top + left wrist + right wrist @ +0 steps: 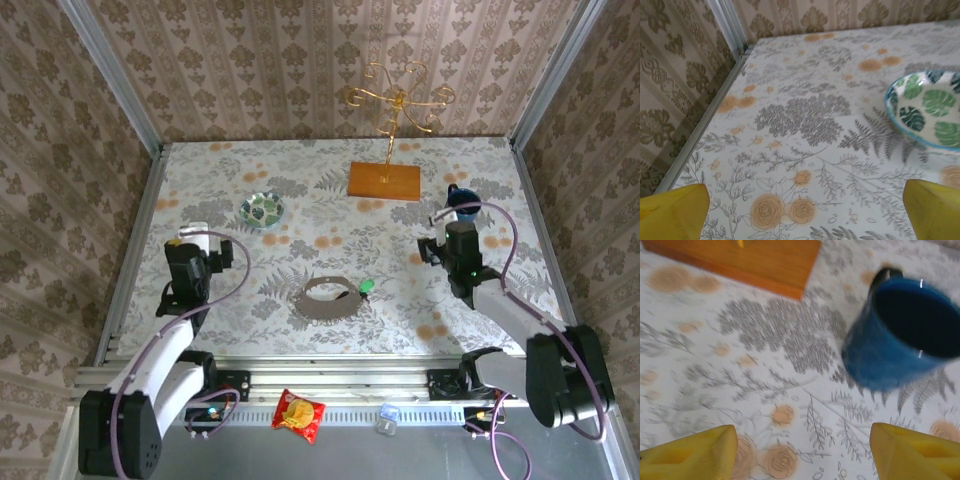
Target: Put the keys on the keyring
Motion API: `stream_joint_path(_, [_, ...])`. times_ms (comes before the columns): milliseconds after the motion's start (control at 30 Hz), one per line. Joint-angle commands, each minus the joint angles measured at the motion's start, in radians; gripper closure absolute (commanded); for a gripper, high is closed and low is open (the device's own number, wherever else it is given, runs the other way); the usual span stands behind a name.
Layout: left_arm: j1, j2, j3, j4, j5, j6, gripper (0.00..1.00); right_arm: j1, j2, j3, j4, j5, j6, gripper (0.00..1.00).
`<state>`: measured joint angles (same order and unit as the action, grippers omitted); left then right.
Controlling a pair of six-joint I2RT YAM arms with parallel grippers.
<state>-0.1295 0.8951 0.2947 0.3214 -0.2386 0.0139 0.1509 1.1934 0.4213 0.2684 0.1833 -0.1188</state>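
Observation:
The keyring (325,298) is a grey-brown strap loop lying on the floral table in front of the arms, at the middle. A green-headed key (367,286) lies at the loop's right edge, with a small dark key piece (344,294) beside it just inside the loop. My left gripper (195,234) is far left of the loop, open, its yellow fingertips (675,210) wide apart over bare tablecloth. My right gripper (446,218) is far right of the loop, open, with nothing between its yellow fingers (695,455).
A green-white patterned bowl (262,209) (930,112) sits ahead of the left gripper. A blue mug (462,200) (905,335) stands just ahead of the right gripper. A wooden base (385,180) (740,260) with a gold wire stand (398,100) is at the back.

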Motion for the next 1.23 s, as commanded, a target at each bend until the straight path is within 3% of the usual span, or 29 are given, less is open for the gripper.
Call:
stream_joint_path(0, [0.053, 0.090, -0.041, 0.208, 0.065, 0.011, 0.00, -0.024, 0.080, -0.092, 0.456, -0.003, 0.033, 0.27])
stream_joint_path(200, [0.095, 0.308, -0.061, 0.479, 0.136, -0.020, 0.00, -0.095, 0.367, -0.101, 0.805, -0.108, 0.104, 0.24])
stream_joint_path(267, [0.099, 0.376, -0.043, 0.550, 0.169, -0.003, 0.00, -0.113, 0.316, -0.043, 0.609, -0.112, 0.127, 0.22])
stream_joint_path(400, [0.102, 0.512, 0.023, 0.597, 0.193, 0.041, 0.00, -0.139, 0.335, -0.008, 0.576, -0.136, 0.151, 0.13])
stream_joint_path(467, [0.102, 0.632, 0.032, 0.689, 0.172, 0.037, 0.00, -0.139, 0.332, -0.009, 0.569, -0.136, 0.151, 0.01])
stream_joint_path(500, [0.100, 0.699, 0.038, 0.780, 0.145, 0.051, 0.00, -0.139, 0.337, -0.010, 0.579, -0.136, 0.151, 0.00])
stream_joint_path(567, [0.103, 0.627, 0.062, 0.608, 0.112, 0.005, 0.00, -0.138, 0.334, -0.010, 0.576, -0.136, 0.151, 0.00])
stream_joint_path(633, [0.089, 0.667, 0.059, 0.682, 0.044, 0.022, 0.00, -0.138, 0.333, -0.009, 0.575, -0.134, 0.151, 0.00])
stream_joint_path(800, [0.076, 0.662, 0.088, 0.616, 0.139, 0.067, 0.00, -0.137, 0.333, -0.010, 0.575, -0.131, 0.149, 0.00])
stream_joint_path(933, [0.117, 0.661, 0.106, 0.575, 0.237, 0.049, 0.00, -0.136, 0.334, -0.009, 0.574, -0.132, 0.150, 0.00])
stream_joint_path(1200, [0.115, 0.659, 0.103, 0.582, 0.237, 0.054, 0.00, -0.137, 0.334, -0.009, 0.572, -0.132, 0.150, 0.00])
